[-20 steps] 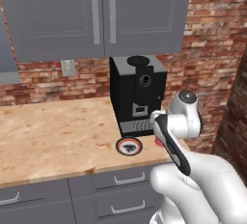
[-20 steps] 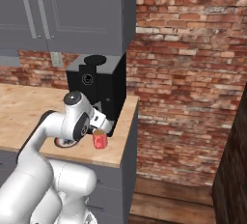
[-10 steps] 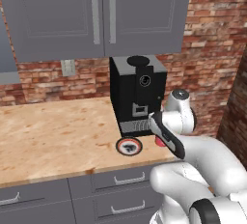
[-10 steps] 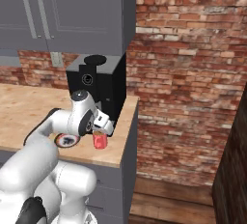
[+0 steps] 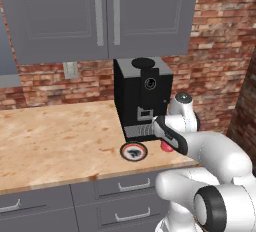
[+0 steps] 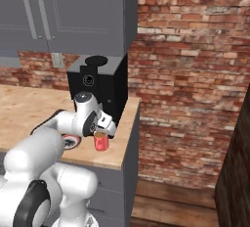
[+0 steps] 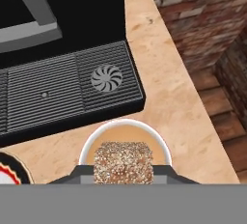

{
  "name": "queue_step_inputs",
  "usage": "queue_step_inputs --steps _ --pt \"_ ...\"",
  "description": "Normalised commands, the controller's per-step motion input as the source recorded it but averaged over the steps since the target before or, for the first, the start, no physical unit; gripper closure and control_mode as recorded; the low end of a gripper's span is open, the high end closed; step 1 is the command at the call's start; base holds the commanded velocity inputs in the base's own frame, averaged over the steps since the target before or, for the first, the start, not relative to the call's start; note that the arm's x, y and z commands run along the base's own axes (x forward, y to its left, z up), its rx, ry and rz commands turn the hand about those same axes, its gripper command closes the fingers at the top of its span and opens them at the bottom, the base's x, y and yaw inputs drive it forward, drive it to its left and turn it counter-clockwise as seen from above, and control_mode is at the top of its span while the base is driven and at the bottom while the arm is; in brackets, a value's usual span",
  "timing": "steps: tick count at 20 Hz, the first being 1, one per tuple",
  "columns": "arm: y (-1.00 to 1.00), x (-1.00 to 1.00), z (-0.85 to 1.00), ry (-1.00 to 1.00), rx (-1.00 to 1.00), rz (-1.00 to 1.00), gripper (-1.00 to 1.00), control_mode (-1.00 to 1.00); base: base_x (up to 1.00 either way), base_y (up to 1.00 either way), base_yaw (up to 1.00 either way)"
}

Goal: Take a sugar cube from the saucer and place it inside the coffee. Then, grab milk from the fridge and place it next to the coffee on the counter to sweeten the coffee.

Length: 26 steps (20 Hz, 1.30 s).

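Lowered since a second ago, gripper (image 7: 123,172) clamps speckled brown sugar cube (image 7: 123,162) directly above small red coffee mug (image 6: 101,141); release looks next.

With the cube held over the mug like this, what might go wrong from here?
1. The sugar cube hangs over the middle of the coffee; if it shifts on release it may hit the rim and fall onto the counter.
2. The mug stands near the counter edge, so a nudge could knock it off.
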Motion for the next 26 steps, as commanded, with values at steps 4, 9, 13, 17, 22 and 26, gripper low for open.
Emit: queue_step_inputs --steps 4,9,13,17,22,26 --pt "0.0 0.16 0.0 0.0 0.0 0.0 -1.0 -1.0 0.0 0.0 0.0" --pt "0.0 0.03 0.0 0.0 0.0 -0.01 -1.0 -1.0 0.0 0.0 0.0" --pt "0.0 -0.2 0.21 -0.03 0.0 -0.02 -1.0 -1.0 0.0 0.0 0.0" --pt "0.0 -0.84 0.56 -0.14 0.0 -0.01 -1.0 -1.0 0.0 0.0 0.0" --pt "0.0 -0.88 0.79 -0.13 0.0 0.0 -1.0 -1.0 0.0 0.0 0.0" --pt "0.0 -0.56 0.69 -0.15 0.0 0.0 -1.0 -1.0 0.0 0.0 0.0"
